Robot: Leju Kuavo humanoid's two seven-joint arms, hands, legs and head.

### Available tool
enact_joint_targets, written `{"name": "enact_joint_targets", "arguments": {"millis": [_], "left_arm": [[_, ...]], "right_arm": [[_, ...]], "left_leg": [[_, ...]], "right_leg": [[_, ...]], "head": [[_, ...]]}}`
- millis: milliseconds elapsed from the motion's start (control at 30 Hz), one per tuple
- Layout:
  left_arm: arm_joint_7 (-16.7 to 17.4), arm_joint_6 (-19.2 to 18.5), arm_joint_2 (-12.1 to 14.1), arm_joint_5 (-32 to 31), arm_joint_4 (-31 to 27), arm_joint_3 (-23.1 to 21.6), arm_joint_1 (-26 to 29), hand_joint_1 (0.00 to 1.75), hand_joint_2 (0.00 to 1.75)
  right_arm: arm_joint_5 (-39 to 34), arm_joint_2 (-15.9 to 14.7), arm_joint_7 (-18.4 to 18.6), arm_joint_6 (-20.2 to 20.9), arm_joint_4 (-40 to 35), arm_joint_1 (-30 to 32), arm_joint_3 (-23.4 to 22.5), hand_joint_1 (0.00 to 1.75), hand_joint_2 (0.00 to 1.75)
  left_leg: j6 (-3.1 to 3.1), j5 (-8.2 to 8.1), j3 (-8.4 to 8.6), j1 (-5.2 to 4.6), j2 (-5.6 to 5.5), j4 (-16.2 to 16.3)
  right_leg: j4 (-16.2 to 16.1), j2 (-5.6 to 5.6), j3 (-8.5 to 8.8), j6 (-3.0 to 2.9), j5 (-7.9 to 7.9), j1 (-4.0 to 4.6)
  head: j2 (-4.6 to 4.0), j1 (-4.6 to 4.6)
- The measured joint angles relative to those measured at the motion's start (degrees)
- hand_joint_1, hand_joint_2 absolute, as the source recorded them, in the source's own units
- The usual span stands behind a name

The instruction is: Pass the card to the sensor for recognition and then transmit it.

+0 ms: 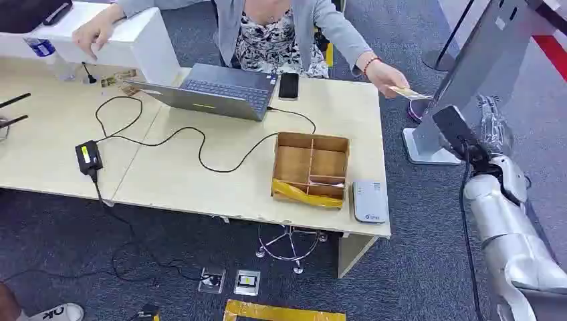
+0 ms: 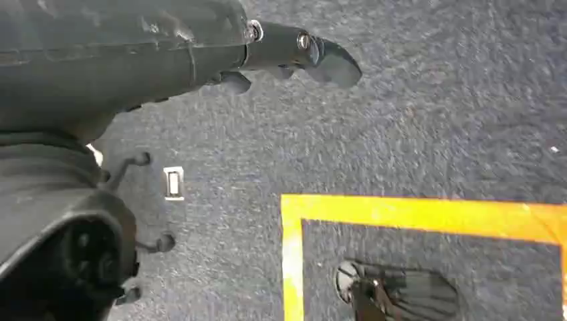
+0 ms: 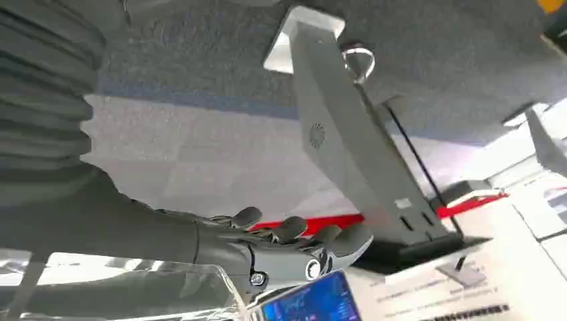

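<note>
A person behind the desk holds a pale card (image 1: 404, 92) out past the desk's right end, toward my right side. The white card sensor (image 1: 370, 200) lies on the desk's front right corner, beside a divided cardboard box (image 1: 311, 167). My right hand (image 1: 491, 120) is raised to the right of the desk, below and to the right of the card and apart from it. In the right wrist view its fingers (image 3: 294, 234) are stretched out and hold nothing. My left hand (image 2: 294, 53) hangs over the carpet, empty, with its fingers apart.
A tall grey stand (image 1: 468, 73) on a flat base (image 1: 422, 148) rises just right of the desk, close to my right arm. A laptop (image 1: 217, 90), a phone (image 1: 289, 85), a black adapter (image 1: 88, 158) and cables lie on the desk. Yellow tape (image 2: 414, 214) marks the floor.
</note>
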Motion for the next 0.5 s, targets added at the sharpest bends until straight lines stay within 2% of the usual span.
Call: {"name": "enact_joint_targets", "arguments": {"millis": [67, 167, 233, 500], "left_arm": [[0.18, -0.02, 0.42, -0.04, 0.04, -0.02, 0.11, 0.0, 0.0], [0.18, -0.24, 0.86, -0.07, 0.02, -0.02, 0.19, 0.0, 0.0], [-0.28, -0.5, 1.03, -0.04, 0.04, -0.02, 0.19, 0.0, 0.0], [-0.55, -0.57, 1.77, -0.13, 0.04, -0.04, 0.19, 0.0, 0.0]], "right_arm": [[-0.68, 0.35, 0.02, 0.77, -0.13, 0.13, 0.11, 0.0, 1.75], [-4.38, 0.66, 0.2, 5.19, -0.53, 0.26, 0.11, 0.0, 1.75], [-6.45, 0.81, 0.52, 6.73, -0.87, 0.49, 0.11, 0.0, 1.75], [-7.35, 1.2, 1.51, 4.55, -2.21, 0.68, 1.09, 0.0, 1.75]], "left_leg": [[0.0, 0.0, 0.0, 0.0, 0.0, 0.0], [0.0, 0.0, 0.01, 0.0, 0.0, 0.0], [0.0, 0.0, 0.01, 0.0, 0.0, 0.0], [0.0, 0.0, 0.01, 0.0, 0.0, 0.0]], "right_leg": [[0.0, -0.01, -0.01, 0.0, 0.0, 0.0], [0.0, 0.0, 0.0, 0.0, 0.0, 0.01], [0.0, 0.01, 0.0, 0.0, 0.0, 0.0], [0.0, 0.01, 0.0, 0.0, 0.0, 0.0]], "head": [[0.0, 0.0], [0.0, 0.07], [0.0, 0.04], [0.0, 0.04]]}}
